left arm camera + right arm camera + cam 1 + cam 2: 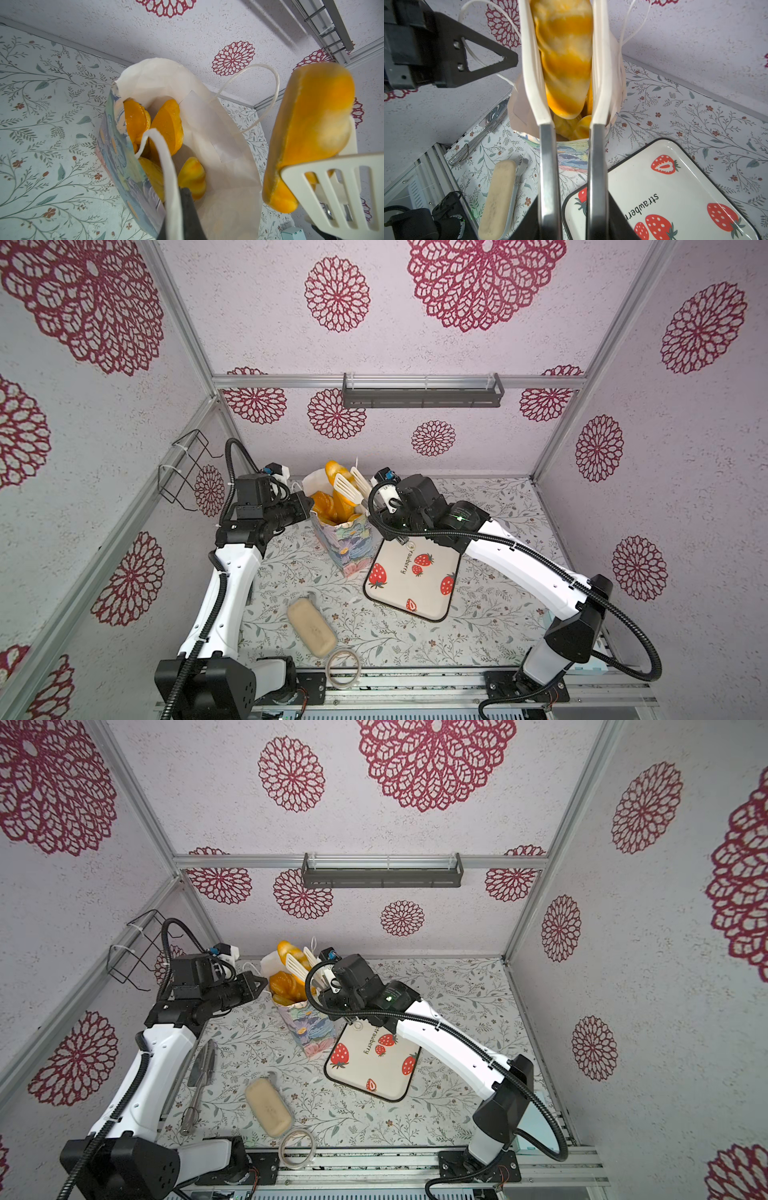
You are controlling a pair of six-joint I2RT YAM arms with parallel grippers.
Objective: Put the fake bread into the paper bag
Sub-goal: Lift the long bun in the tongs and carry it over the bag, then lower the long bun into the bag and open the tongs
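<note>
We note tongs (532, 79) clamped on the braided loaf (566, 62), tip over the paper bag (349, 547) beneath; croissants (166, 124) already inside. Left gripper (513, 60) pinches its cord handle (164, 158). Lowering, release likely remain.

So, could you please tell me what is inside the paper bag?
Several glossy orange pastries lie inside the paper bag against its white lining. The braided loaf, gripped in tongs, hangs at the mouth. The bag's bottom and anything beneath those pastries is hidden.

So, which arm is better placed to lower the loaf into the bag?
Probably right: the right gripper holds tongs that clamp the loaf over the bag. The left gripper is shut on the handle cord.
</note>
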